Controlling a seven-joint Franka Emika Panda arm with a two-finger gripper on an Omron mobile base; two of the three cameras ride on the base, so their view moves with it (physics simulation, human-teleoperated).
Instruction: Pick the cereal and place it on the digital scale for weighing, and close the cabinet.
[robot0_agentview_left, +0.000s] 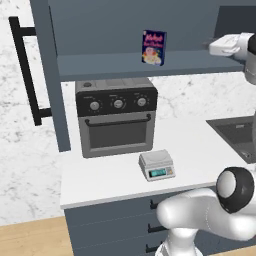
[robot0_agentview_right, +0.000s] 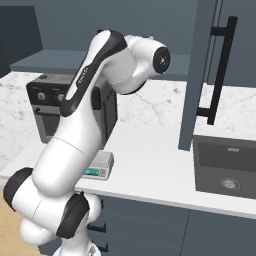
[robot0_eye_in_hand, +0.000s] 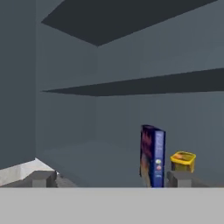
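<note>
The cereal (robot0_agentview_left: 153, 47) is a small dark blue box standing upright on the lower shelf of the open cabinet (robot0_agentview_left: 100, 65). In the hand view the cereal (robot0_eye_in_hand: 152, 155) shows edge-on, right of centre, some way ahead. My gripper (robot0_eye_in_hand: 110, 179) is open and holds nothing, its fingertips (robot0_eye_in_hand: 41, 178) spread wide. My white hand (robot0_agentview_left: 226, 46) hovers at shelf height, to the right of the box and apart from it. The digital scale (robot0_agentview_left: 157, 165) sits on the white counter before the toaster oven; the arm partly covers the digital scale (robot0_agentview_right: 100, 166). Both cabinet doors (robot0_agentview_left: 50, 75) (robot0_agentview_right: 197, 75) stand open.
A small yellow object (robot0_eye_in_hand: 183, 162) stands on the shelf just right of the cereal. The black-and-grey toaster oven (robot0_agentview_left: 116, 117) stands under the shelf. A dark sink (robot0_agentview_right: 227, 170) lies in the counter to the right. Drawers (robot0_agentview_left: 110, 220) run below the counter edge.
</note>
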